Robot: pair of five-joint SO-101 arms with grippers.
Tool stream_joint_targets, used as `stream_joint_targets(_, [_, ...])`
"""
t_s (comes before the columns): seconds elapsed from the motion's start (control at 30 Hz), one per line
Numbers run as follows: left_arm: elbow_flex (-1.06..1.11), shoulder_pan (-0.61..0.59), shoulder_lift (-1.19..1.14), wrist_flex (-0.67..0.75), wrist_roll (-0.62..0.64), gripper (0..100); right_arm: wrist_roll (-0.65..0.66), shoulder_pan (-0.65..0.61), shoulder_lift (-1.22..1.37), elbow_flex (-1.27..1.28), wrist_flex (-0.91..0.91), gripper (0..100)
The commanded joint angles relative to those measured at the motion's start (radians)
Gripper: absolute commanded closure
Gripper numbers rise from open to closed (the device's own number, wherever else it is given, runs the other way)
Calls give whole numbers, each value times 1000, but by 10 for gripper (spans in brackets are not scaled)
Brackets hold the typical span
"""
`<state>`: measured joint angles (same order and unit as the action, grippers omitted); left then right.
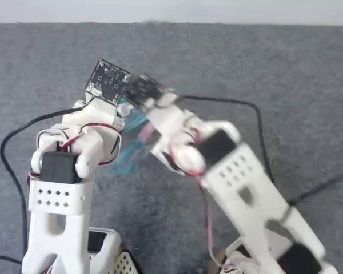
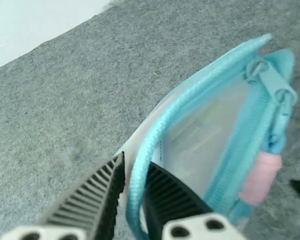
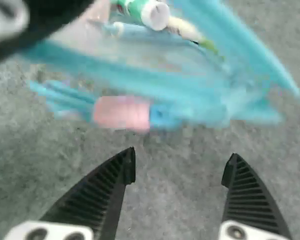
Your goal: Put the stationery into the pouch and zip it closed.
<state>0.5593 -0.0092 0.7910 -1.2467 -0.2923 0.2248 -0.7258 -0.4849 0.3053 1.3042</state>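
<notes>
Grey matting covered the table in the high view, and two white arms leaned over it from the near edge. The left arm and the right arm met near the middle, and the turquoise pouch showed in the gap between their wrists, partly hidden by both. A black cable looped beside the left arm. From this view I could not tell how either set of fingers stood.

Seen from the left wrist, the left gripper had its two ribbed black fingers pressed close on the pouch's corded turquoise edge, pinching it. The pouch stretched away from the fingers above the matting, with a clear panel, a zip pull at its far end, and a pink block by that end.

Seen from the right wrist, the right gripper had its fingers spread wide with nothing between them, only matting below. The pouch lay just ahead of the fingertips, apart from them. A white-capped tube and other stationery showed inside it, and the pink block sat at its nearer side.
</notes>
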Motion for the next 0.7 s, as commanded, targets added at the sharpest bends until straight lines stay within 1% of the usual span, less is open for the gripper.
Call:
stream_joint_targets(0.0, [13,6,12,34,-52,991,18,74,-255,164,-116,724])
stream_joint_targets(0.13, [53,6,15,26,-57,991,132,168,-443,388,-282,723])
stream_joint_targets(0.23, [76,12,71,-6,-60,991,212,180,-519,551,-456,721])
stream_joint_targets(0.3, [94,12,143,-23,-60,991,232,180,-524,606,-532,721])
stream_joint_targets(0.47, [133,12,308,-137,-81,991,281,179,-444,588,-596,720])
stream_joint_targets(0.6, [191,11,379,-186,-95,991,313,134,-358,529,-602,720])
stream_joint_targets(0.67, [217,9,397,-212,-132,991,315,116,-331,500,-598,720])
